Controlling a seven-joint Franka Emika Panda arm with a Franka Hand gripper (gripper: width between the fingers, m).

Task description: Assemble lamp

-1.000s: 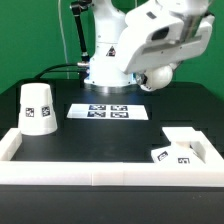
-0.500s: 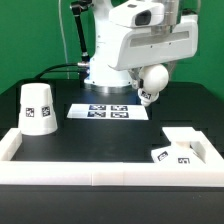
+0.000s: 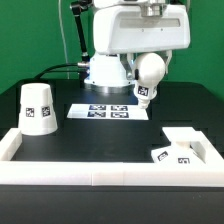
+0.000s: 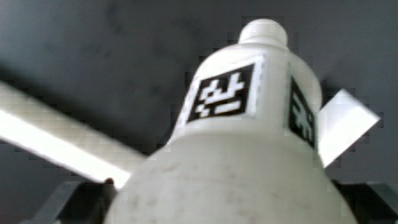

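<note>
My gripper (image 3: 150, 62) is shut on the white bulb (image 3: 147, 75) by its round head and holds it in the air above the marker board (image 3: 108, 111), stem pointing down with a tag on it. In the wrist view the bulb (image 4: 240, 110) fills the frame, its tagged stem pointing away, and my gripper (image 4: 222, 208) has one dark finger (image 4: 80, 205) on each side of the head. The cup-like shade (image 3: 37, 108) stands wide end down at the exterior view's left. The flat square base (image 3: 172, 155) lies at the exterior view's right, by the rail's corner.
A white border rail (image 3: 90, 171) runs along the front of the black table and turns back at both ends. The robot's white pedestal (image 3: 105, 72) stands behind the marker board. Blurred white strips (image 4: 54, 130) show past the bulb in the wrist view.
The hand has turned and shifted toward the exterior view's left. The bulb has risen a little and swung so its stem now points down over the marker board's end.
</note>
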